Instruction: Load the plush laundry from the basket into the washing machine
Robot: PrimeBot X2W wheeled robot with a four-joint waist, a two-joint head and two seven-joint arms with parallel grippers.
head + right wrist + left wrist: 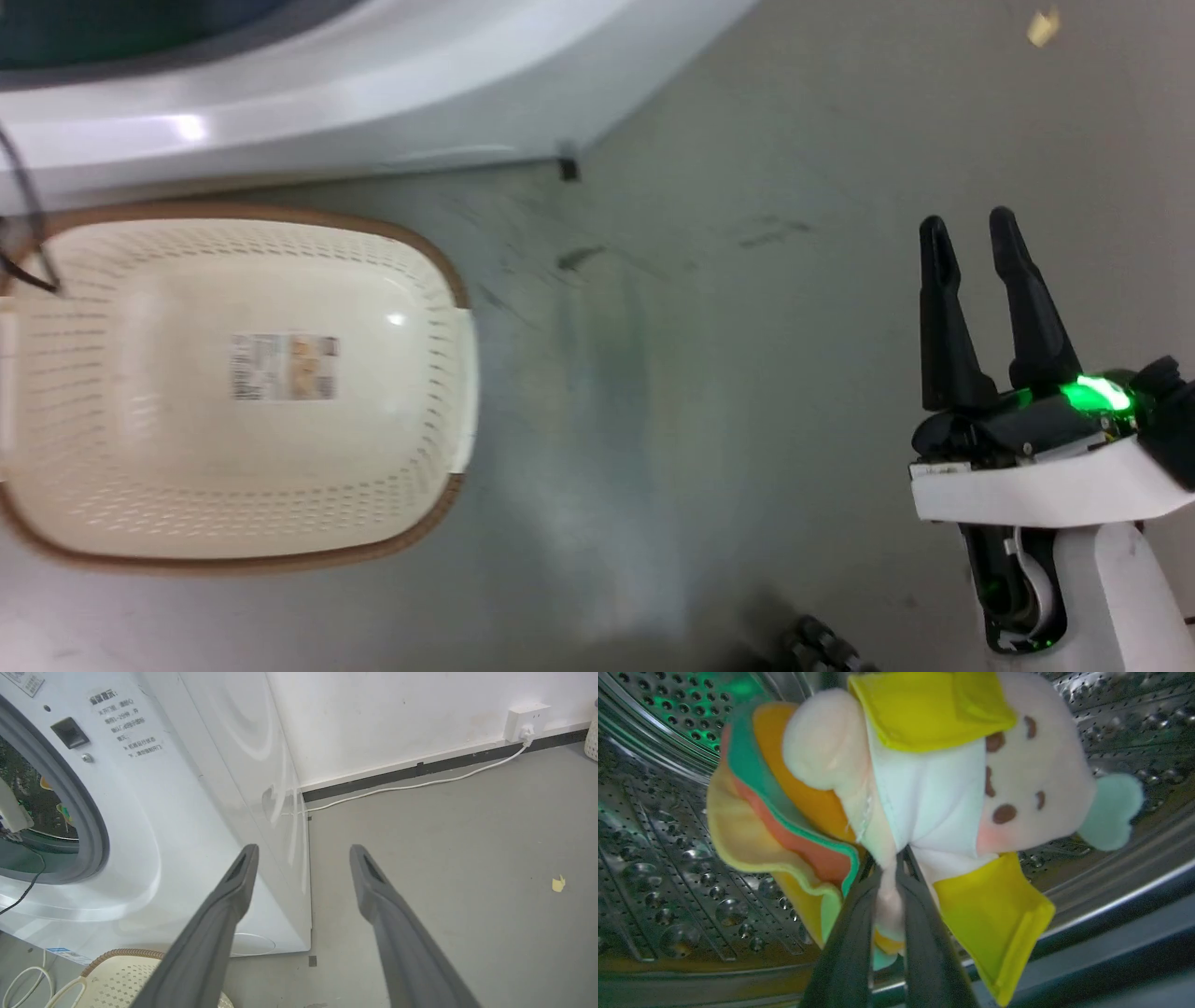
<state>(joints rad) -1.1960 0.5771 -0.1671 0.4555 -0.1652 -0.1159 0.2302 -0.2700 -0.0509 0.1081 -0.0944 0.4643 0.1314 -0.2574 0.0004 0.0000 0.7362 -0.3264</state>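
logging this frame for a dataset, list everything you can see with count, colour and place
plush laundry: one; orange, green, red, yellow and pale pink; inside the drum, pinched by the left gripper
washing machine: one; white, grey door ring, steel drum; against the wall, behind the basket
basket: one; cream, brown rim; on the floor in front of the washer
barcode sticker: one; white; on the basket's inner bottom
wall socket: one; white; low on the wall
cable: one; white; from the socket along the skirting
paper scrap: one; yellow; on the grey floor
left gripper: dark fingers, shut on the plush
right gripper: dark fingers, open, above the floor
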